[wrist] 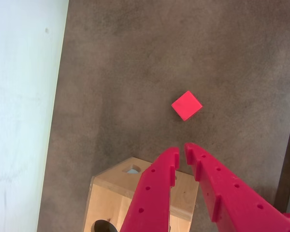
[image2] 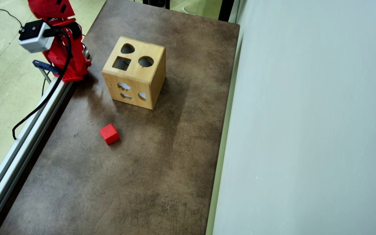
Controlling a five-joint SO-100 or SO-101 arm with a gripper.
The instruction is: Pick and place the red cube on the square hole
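The red cube (wrist: pixel 186 105) lies on the brown table, beyond my gripper tips in the wrist view. In the overhead view the cube (image2: pixel 109 133) sits in front of the wooden shape-sorter box (image2: pixel 135 73), a little to its left. The box top has a square hole (image2: pixel 121 63) beside a round one and a heart-shaped one. My red gripper (wrist: pixel 181 151) is empty, its jaws almost together with a thin gap, hovering to the left of the box (wrist: pixel 111 193) in the overhead view. In the overhead view the arm (image2: pixel 64 55) is folded at the table's left edge, away from the cube.
A pale wall (image2: pixel 305 130) runs along the table's right side in the overhead view. An aluminium rail (image2: pixel 21 143) runs along the left edge. A black cable (image2: pixel 41 104) hangs off the arm over the rail.
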